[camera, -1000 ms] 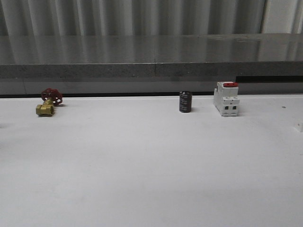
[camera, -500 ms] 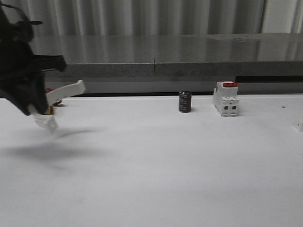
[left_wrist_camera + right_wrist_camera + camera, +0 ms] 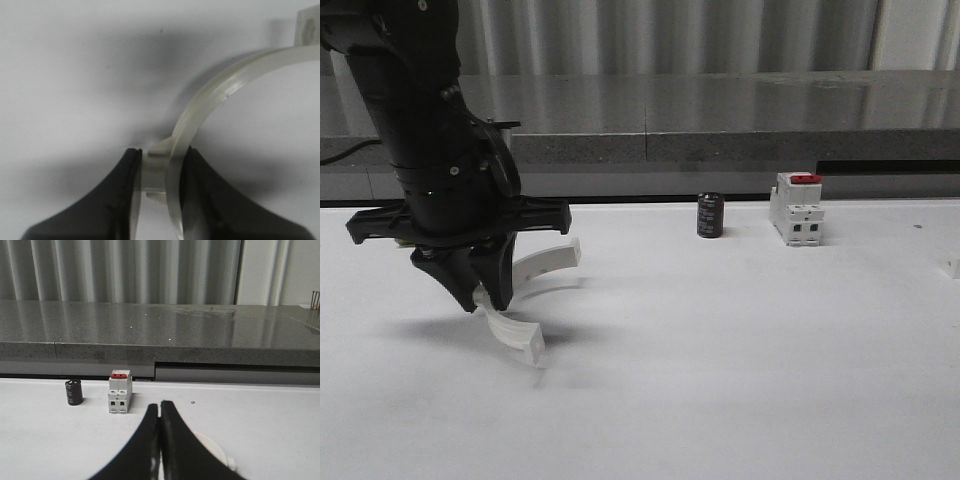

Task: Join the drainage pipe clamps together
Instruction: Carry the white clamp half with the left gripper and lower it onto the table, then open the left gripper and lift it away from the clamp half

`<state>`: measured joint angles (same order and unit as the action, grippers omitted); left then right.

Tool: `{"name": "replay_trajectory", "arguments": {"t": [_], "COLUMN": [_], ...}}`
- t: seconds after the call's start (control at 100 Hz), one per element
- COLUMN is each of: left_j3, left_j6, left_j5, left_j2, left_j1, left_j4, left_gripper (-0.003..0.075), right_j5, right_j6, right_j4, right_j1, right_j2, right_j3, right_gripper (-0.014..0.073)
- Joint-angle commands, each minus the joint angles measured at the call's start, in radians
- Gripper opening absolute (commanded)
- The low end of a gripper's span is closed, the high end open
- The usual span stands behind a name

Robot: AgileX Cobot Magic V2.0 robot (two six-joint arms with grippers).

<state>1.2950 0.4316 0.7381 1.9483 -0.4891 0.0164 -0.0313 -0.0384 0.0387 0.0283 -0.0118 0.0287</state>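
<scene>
My left gripper [image 3: 485, 296] hangs low over the left part of the white table [image 3: 720, 340], shut on a white semicircular drainage pipe clamp [image 3: 525, 335]. The band curves out from the fingers, one flat end tab [image 3: 563, 254] pointing right and the other end low, close to the table. In the left wrist view both fingers pinch the clamp [image 3: 200, 107] at a small lug. My right gripper [image 3: 160, 405] is shut with nothing in it. A second white curved clamp [image 3: 216, 447] lies on the table just behind its fingers, mostly hidden by them.
A black cylinder [image 3: 711, 215] and a white boxy breaker with a red top [image 3: 798, 210] stand at the back right of the table, also seen as cylinder [image 3: 73, 391] and breaker [image 3: 120, 392]. A grey ledge [image 3: 740, 115] runs behind. A small white piece [image 3: 952, 267] sits at the right edge.
The left arm came into view from the left and moved right and down over the table, carrying the clamp. The items at the back have not moved.
</scene>
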Motion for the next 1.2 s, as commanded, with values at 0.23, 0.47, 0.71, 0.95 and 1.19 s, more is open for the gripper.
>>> {"name": "replay_trajectory", "arguments": {"t": [0.23,0.47,0.71,0.95,1.19], "left_j3": [0.031,0.031,0.031,0.031,0.031], "left_j6": [0.037,0.037,0.037,0.037,0.016], "left_j5": [-0.033,-0.024,-0.024,-0.024,-0.044], "left_j2": [-0.028,-0.001,-0.001,-0.001,-0.029], "left_j1": [-0.01,-0.01,-0.01,-0.01,-0.01], "left_j4": [0.023,0.023,0.023,0.023,0.067], "left_gripper": [0.0031,0.0031,0.0068,0.0482,0.0566], "right_j5": [-0.084,-0.084,-0.084,-0.084,-0.084], "right_j6": [-0.005,-0.005,-0.005,-0.005,-0.005], "right_j4": [-0.011,-0.011,-0.011,-0.011,-0.011], "right_j1": [-0.001,-0.001,-0.001,-0.001,-0.001], "right_j2": [-0.014,-0.014,-0.014,-0.014,-0.014], "right_j3": [-0.02,-0.02,-0.02,-0.02,-0.02], "right_gripper": [-0.0057,-0.0057,-0.0057,-0.0057,-0.0057]}}
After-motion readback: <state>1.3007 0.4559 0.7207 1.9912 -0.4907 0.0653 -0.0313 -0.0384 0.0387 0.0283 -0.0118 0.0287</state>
